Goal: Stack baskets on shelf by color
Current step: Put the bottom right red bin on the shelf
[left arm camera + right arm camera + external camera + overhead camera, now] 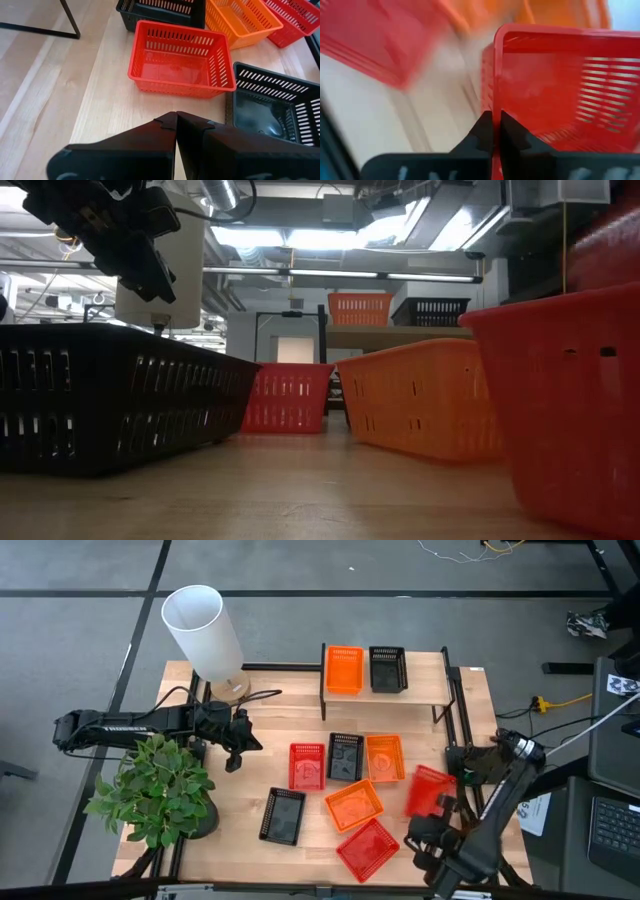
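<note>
On the shelf at the far side stand an orange basket and a black basket. On the table lie a red basket, a black one, two orange ones, another red one and a black one. My right gripper is shut on a third red basket at the right. My left gripper hovers shut at the left, just short of the red basket. My right gripper pinches the red basket's side wall just below its rim, one finger inside the basket and one outside. The fingers come from above, slanting steeply down. The basket is tilted and raised off the table.
A white lamp and a potted plant stand at the table's left side, the lamp behind my left arm and the plant in front of it. The shelf's black legs come down to the table near the far baskets. Bare wood lies between the shelf and the baskets.
</note>
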Robot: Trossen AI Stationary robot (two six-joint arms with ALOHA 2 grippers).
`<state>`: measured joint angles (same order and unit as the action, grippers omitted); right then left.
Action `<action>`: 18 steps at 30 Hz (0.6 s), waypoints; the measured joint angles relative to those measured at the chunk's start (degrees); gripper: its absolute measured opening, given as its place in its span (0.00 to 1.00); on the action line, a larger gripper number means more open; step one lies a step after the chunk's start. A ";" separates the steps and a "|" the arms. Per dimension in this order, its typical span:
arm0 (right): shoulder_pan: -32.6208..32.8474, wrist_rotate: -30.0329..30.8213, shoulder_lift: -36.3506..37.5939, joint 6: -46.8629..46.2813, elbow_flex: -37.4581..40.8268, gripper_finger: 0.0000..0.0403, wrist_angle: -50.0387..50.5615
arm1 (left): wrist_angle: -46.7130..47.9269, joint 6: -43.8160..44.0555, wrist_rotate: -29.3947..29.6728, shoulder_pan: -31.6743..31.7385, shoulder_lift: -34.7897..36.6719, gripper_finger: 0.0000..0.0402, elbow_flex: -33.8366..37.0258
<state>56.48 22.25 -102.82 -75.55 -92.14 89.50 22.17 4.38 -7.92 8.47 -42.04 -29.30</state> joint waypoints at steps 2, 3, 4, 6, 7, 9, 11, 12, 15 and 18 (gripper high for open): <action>-0.12 10.65 1.08 4.42 -1.72 0.01 0.57 | 0.02 -0.02 0.00 0.00 0.02 0.00 0.00; -0.64 15.01 1.86 6.52 -1.95 0.01 0.36 | 0.02 -0.02 0.00 0.00 0.00 0.00 0.00; -1.33 18.87 2.92 9.44 -1.63 0.01 0.28 | 0.00 0.00 0.00 0.02 0.00 0.00 0.00; -3.38 24.86 4.90 13.70 -0.52 0.01 0.69 | -0.13 -0.02 0.00 0.01 0.02 0.00 0.00; -4.84 26.48 6.18 16.01 0.26 0.01 0.46 | -0.12 -0.02 0.00 0.02 0.00 0.00 0.00; -8.12 28.36 9.14 20.42 2.30 0.01 0.54 | -0.17 -0.12 0.00 0.01 0.02 0.00 0.00; -12.02 30.06 12.68 24.90 4.25 0.01 0.61 | -0.15 -0.46 0.00 0.02 0.00 0.00 0.00; -14.03 30.85 14.73 27.46 5.19 0.01 0.57 | -0.18 -0.48 0.00 0.02 0.02 0.00 0.00; -20.40 32.68 21.05 34.86 7.11 0.00 0.61 | -0.17 -0.48 0.02 0.02 0.02 0.00 0.00; -27.27 32.45 27.37 42.65 8.26 0.00 0.64 | -0.17 -0.50 0.00 0.01 0.00 0.00 0.00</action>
<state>29.20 54.70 -75.44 -32.89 -83.88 90.14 22.00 3.88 -7.92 8.48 -42.04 -29.30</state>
